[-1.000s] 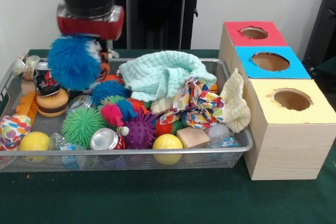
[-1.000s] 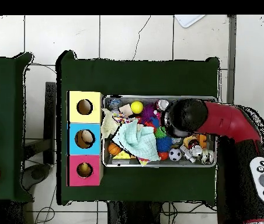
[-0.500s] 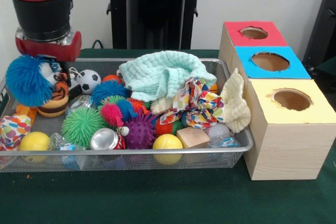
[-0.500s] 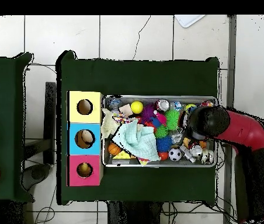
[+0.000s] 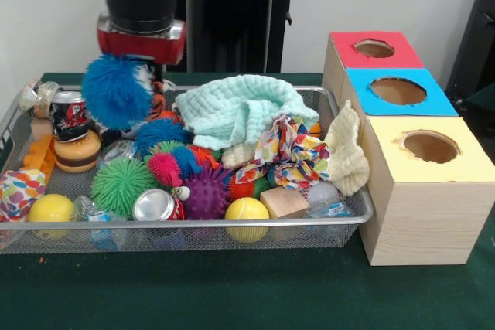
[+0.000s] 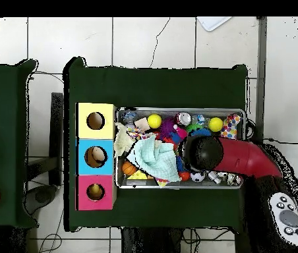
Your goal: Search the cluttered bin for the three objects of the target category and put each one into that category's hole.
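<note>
Blue fuzzy ball (image 5: 117,90) gripped in jaws (image 5: 139,67) above mesh bin (image 5: 193,231); no legible labels.

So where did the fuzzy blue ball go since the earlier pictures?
The arm swung the fuzzy blue ball out toward the bin's end, then back toward the boxes; it hangs above the bin, same as a second ago. The cloths and the toys lying in the bin stayed put.

A plain white wall (image 5: 46,13) rises behind; white floor tiles (image 6: 151,43) surround the green-covered table (image 6: 158,82).
</note>
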Available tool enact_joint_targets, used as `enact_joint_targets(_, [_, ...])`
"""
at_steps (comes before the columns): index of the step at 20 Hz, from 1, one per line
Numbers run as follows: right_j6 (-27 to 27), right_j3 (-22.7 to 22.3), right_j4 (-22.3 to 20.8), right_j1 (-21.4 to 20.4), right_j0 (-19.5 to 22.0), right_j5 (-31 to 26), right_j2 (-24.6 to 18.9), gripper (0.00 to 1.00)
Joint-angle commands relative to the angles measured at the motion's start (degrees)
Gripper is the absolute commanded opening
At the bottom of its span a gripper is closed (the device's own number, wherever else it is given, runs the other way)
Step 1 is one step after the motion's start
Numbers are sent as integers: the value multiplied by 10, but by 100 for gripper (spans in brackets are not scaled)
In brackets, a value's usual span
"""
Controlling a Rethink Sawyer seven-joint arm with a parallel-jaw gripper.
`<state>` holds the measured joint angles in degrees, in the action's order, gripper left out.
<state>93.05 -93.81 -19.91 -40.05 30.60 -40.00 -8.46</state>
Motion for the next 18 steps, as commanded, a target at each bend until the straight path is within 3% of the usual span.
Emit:
enact_joint_targets(1, [102,-60,31,-23,-17,-11,17,0])
enact_joint_targets(4, [98,-82,36,-37,-16,2,23,0])
enact_joint_targets(13, [-5,21,2,62,51,31,-19,0])
enact_joint_targets(18, [8,25,6,70,52,15,-23,0])
